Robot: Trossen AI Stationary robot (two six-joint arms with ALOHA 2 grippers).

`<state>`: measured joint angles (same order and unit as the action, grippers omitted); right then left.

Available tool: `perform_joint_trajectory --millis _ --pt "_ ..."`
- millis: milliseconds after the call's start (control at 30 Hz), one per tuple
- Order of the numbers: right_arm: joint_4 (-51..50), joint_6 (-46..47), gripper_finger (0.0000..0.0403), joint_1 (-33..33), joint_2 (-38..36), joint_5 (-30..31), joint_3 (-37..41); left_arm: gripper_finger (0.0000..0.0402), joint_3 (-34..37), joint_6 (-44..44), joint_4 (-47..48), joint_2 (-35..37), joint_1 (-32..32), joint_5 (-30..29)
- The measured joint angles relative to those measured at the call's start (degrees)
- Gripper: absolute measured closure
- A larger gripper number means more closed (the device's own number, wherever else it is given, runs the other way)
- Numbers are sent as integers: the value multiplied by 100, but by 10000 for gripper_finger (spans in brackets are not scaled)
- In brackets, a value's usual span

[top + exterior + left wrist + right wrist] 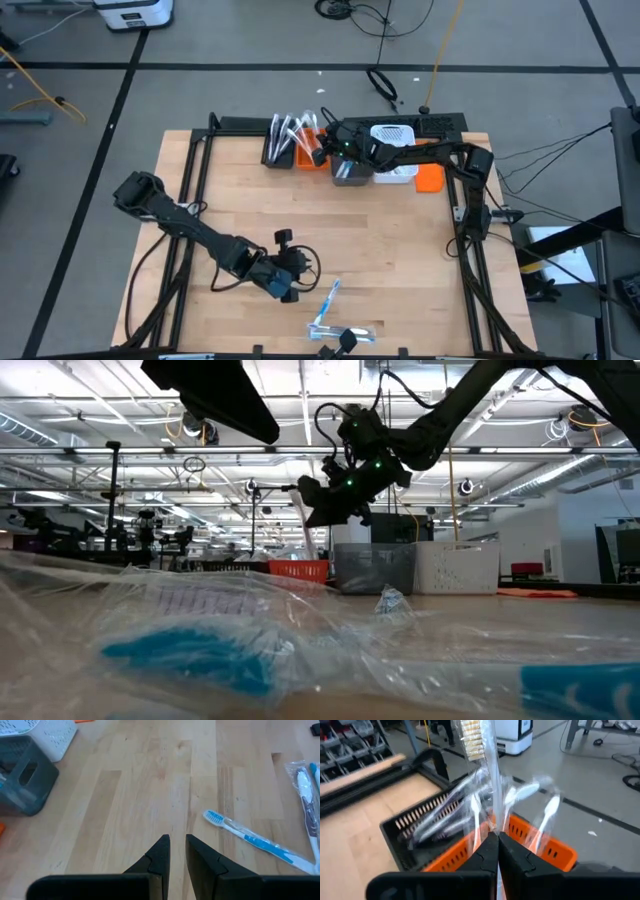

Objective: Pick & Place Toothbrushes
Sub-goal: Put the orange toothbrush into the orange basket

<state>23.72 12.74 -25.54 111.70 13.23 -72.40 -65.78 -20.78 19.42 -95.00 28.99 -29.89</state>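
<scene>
My right gripper [497, 837] hangs over the orange bin [555, 851] at the table's far edge, shut on a toothbrush [487, 770] in a clear wrapper. More wrapped toothbrushes stand in that bin and in the black bin [415, 825] beside it. My left gripper [177, 842] hovers near the front edge with its fingers a little apart and nothing between them. A wrapped blue-and-white toothbrush [255, 840] lies flat on the wood just beyond it. Other wrapped ones [340, 330] lie closer to the front edge. My right gripper pinches the wrapped toothbrush's handle [495, 822] between its two fingertips, coming nearly level from the table's right side and lying across the handle. The brush stands roughly upright with its bristle head [470, 740] on top. The fingers hide its lower end.
A grey bin [350, 172] and a white perforated bin [393, 165] stand right of the orange one [308, 152], with a flat orange piece [430, 178] beside them. A black frame [190, 200] runs around the wooden top. Bare wood lies between the two arms.
</scene>
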Motion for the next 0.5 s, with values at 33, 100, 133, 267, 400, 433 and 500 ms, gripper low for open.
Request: perform_joint_trajectory --millis 33,100,133,267,400,433,500 --pt "-36 9 403 2 15 -10 0 339 0 -35 -2 0 0 0" --pt "-75 17 403 0 22 -39 2 339 0 -41 4 0 0 0" --pt "-57 4 403 0 21 -67 2 339 0 -47 4 0 2 0" --pt "-41 -108 403 0 12 -122 2 339 0 -52 22 0 2 0" --pt "-22 -146 399 0 13 -122 2 339 0 -52 24 0 4 0" --pt "-26 -152 395 0 13 -122 2 339 0 -52 24 0 4 0" --pt "-54 -169 384 -2 13 -111 2 339 0 -51 26 0 4 0"
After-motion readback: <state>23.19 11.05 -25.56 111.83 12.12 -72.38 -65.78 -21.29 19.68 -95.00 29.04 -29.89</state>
